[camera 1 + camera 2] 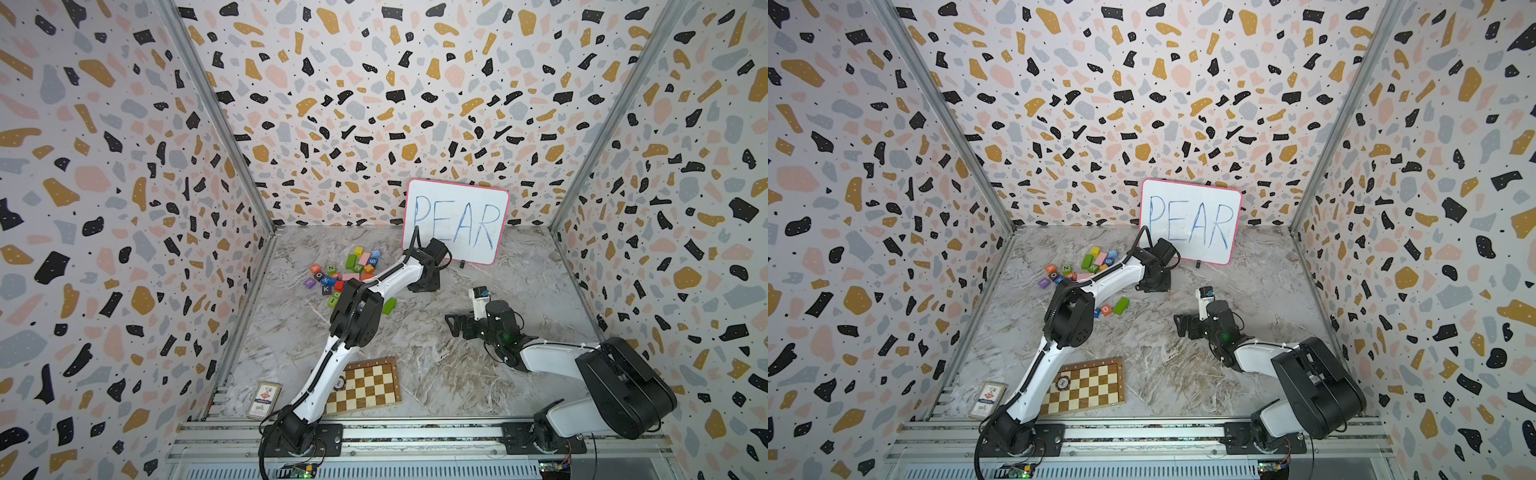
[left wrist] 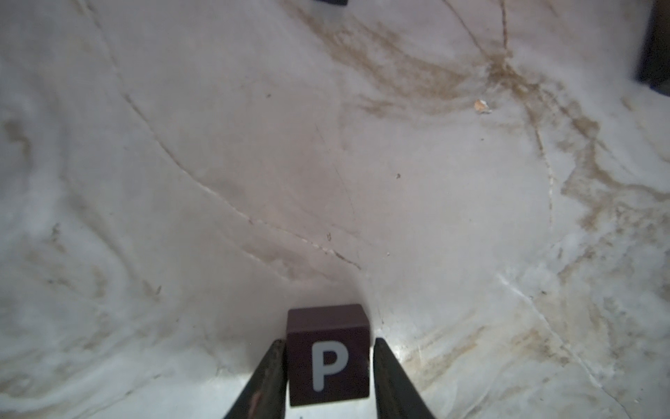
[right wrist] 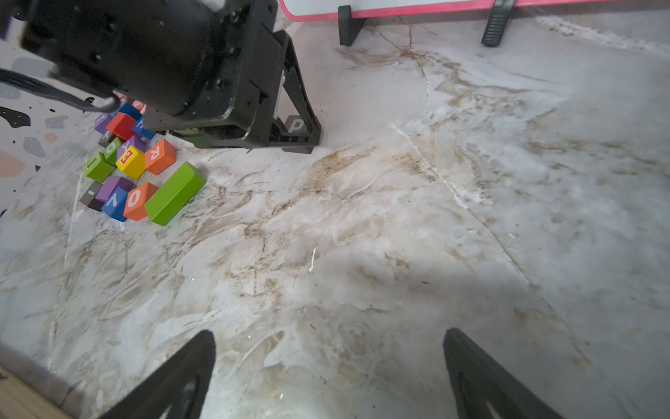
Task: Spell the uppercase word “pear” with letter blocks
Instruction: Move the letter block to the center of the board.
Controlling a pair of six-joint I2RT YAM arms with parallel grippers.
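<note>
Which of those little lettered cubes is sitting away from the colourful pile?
The dark P cube, alone between the left gripper's jaws; every other cube lies in the pile.

Terrazzo-print walls (image 1: pixel 415 62); veined marble floor (image 1: pixel 449 365); metal corner posts (image 1: pixel 216 112).

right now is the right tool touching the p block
Apart. The right wrist view shows a wide stretch of bare table between the open right tool and the P block.
</note>
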